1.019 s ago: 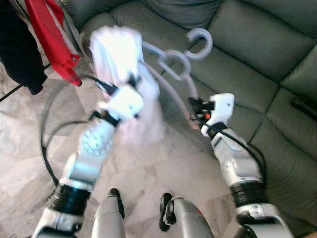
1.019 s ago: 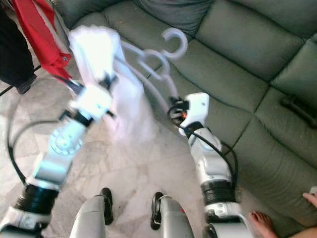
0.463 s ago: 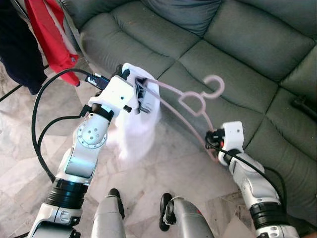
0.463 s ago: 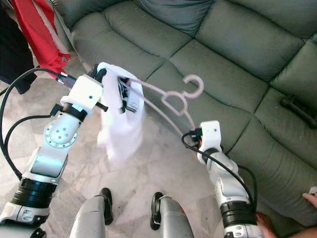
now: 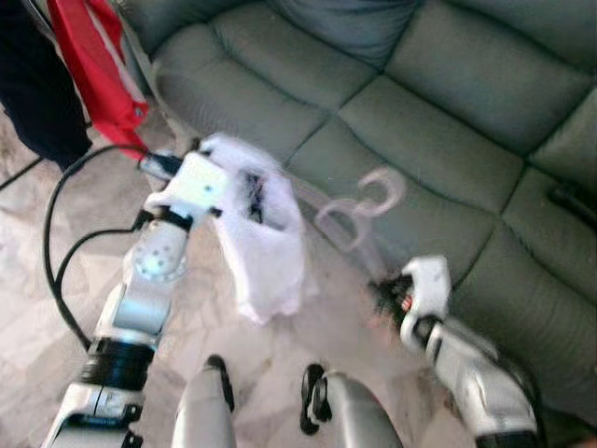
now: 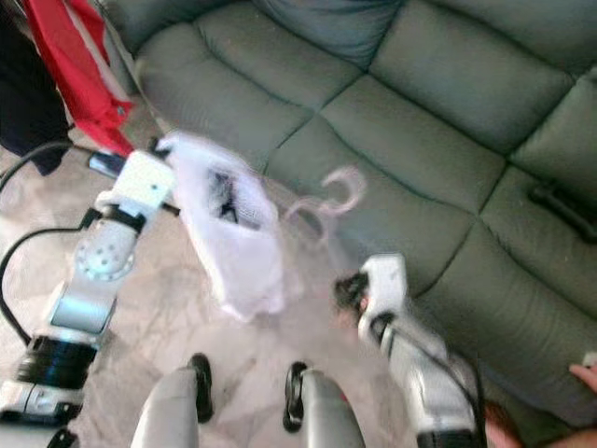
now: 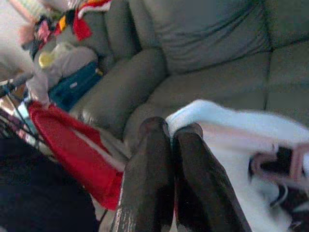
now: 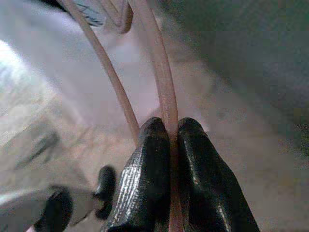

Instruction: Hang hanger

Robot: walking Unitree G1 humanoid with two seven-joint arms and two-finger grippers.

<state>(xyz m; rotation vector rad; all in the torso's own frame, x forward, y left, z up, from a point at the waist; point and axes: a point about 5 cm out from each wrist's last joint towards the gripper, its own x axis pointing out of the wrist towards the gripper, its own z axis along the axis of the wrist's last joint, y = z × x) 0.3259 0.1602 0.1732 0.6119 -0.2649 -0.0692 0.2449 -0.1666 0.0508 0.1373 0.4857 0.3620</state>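
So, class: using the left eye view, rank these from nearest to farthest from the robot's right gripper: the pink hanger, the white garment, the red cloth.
1. Pink hanger: pinched in the right gripper, rising from it over the sofa front.
2. White garment: draped on the hanger's far end, at the left gripper.
3. Red cloth: hanging at the upper left, beyond the left arm.
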